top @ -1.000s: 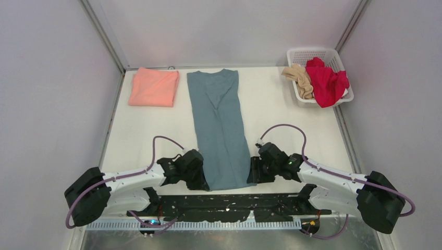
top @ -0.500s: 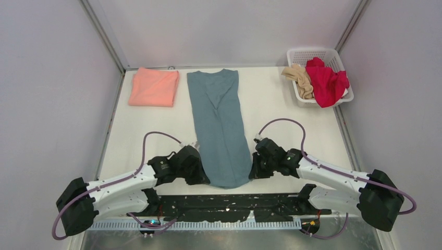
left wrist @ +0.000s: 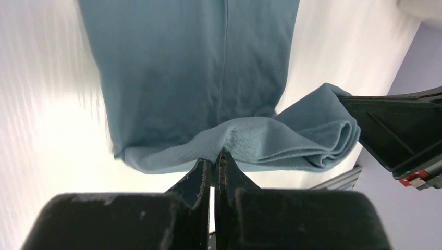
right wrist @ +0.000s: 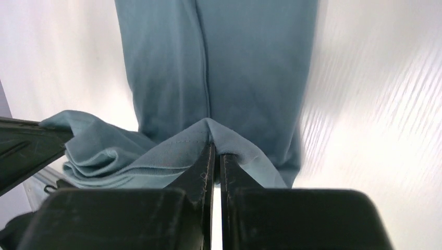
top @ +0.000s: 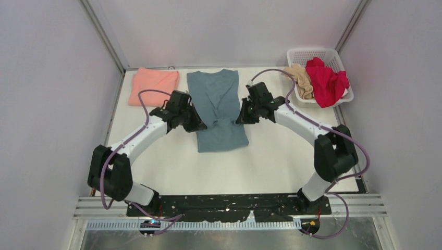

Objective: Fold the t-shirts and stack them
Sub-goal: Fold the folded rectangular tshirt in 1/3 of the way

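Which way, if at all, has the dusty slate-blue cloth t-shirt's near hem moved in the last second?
Yes. The left hand and right hand carried the hem of the slate-blue t-shirt from the white table's near edge toward its far side.

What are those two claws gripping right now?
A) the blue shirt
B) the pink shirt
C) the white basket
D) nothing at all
A. The left claw and the right claw are each pinched shut on a stitched edge of the blue shirt, which is doubled over itself. The pink shirt lies apart from both claws.
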Controlling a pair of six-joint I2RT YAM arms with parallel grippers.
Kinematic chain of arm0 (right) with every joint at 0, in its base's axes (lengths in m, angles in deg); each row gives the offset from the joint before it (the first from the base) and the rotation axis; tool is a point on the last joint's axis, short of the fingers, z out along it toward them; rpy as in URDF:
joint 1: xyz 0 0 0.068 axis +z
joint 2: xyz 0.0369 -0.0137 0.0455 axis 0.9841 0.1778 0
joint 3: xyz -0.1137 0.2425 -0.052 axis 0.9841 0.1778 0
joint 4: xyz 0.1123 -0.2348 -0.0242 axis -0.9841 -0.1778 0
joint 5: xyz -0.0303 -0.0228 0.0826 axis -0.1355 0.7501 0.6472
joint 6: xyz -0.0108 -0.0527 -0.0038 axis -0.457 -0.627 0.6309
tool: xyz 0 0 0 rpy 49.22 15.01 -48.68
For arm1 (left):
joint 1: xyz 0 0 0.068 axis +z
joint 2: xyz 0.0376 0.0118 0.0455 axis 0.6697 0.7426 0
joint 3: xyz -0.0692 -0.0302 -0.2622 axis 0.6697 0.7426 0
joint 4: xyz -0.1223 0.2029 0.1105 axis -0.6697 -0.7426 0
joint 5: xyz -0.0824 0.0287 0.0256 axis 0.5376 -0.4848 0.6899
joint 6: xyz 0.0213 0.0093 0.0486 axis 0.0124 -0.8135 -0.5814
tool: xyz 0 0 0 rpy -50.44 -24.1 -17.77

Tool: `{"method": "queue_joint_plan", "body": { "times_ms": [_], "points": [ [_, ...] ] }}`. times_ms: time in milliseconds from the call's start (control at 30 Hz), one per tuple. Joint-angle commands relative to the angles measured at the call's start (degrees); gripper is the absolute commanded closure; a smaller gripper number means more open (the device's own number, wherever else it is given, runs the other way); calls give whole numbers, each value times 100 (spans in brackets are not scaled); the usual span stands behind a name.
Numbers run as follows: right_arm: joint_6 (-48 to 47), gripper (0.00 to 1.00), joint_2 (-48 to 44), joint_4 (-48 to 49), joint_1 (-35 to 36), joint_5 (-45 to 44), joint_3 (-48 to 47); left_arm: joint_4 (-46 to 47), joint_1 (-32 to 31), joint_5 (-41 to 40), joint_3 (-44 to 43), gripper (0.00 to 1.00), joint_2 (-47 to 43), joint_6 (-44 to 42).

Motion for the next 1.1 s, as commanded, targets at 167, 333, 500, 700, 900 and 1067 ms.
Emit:
{"method": "queue_joint_plan", "body": {
  "times_ms": [167,333,500,700,900,1067],
  "points": [
    [-523,95,1613,121,-684,377,-1914,-425,844,463,-1613,100,1593,-603],
    [-595,95,2344,83,-802,507,-2683,-530,1066,511,-2041,100,2089,-667],
    [-573,93,2890,16,-893,498,-3227,-602,1202,403,-2284,100,2443,-725],
    [-549,81,2969,104,-972,396,-3198,-538,1248,663,-2424,86,2728,-751],
    [-697,20,2997,-90,-1104,340,-3367,-753,1272,673,-2493,20,2653,-858],
    [-866,6,1921,10,-1104,258,-1979,-402,1222,720,-1045,1,1653,-867]
  ]
}}
